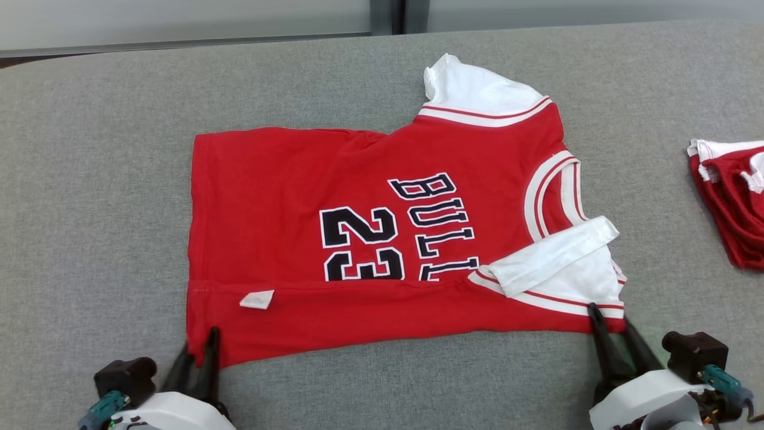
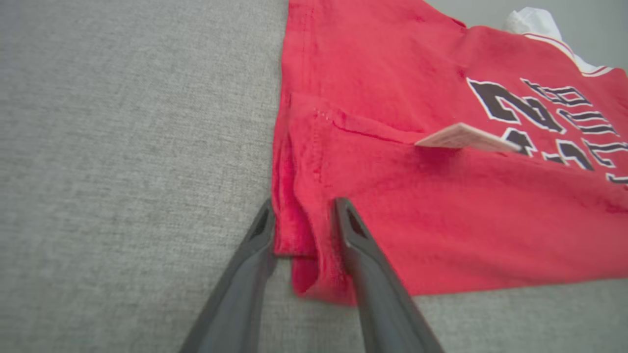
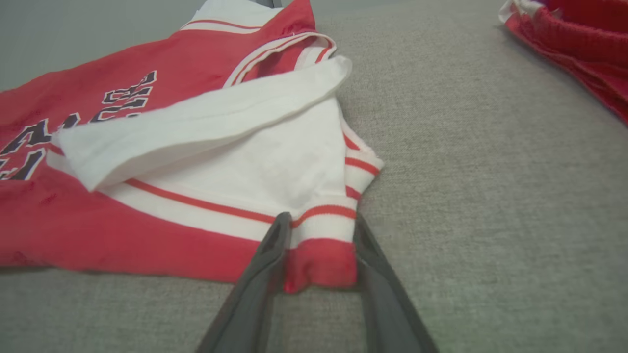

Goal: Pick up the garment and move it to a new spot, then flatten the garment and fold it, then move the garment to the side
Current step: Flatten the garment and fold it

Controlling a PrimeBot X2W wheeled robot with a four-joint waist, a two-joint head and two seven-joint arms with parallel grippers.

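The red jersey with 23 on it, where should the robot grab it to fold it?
Take the red jersey by the two corners of its near folded edge, the hem corner and the striped corner at the sleeve end, coming in low from the robot's side. It lies flat, and those corners are doubled over, thick enough to pinch.

Lab-type work station: grey fabric-covered tabletop – pale wall panels and dark post at 12 o'clock.
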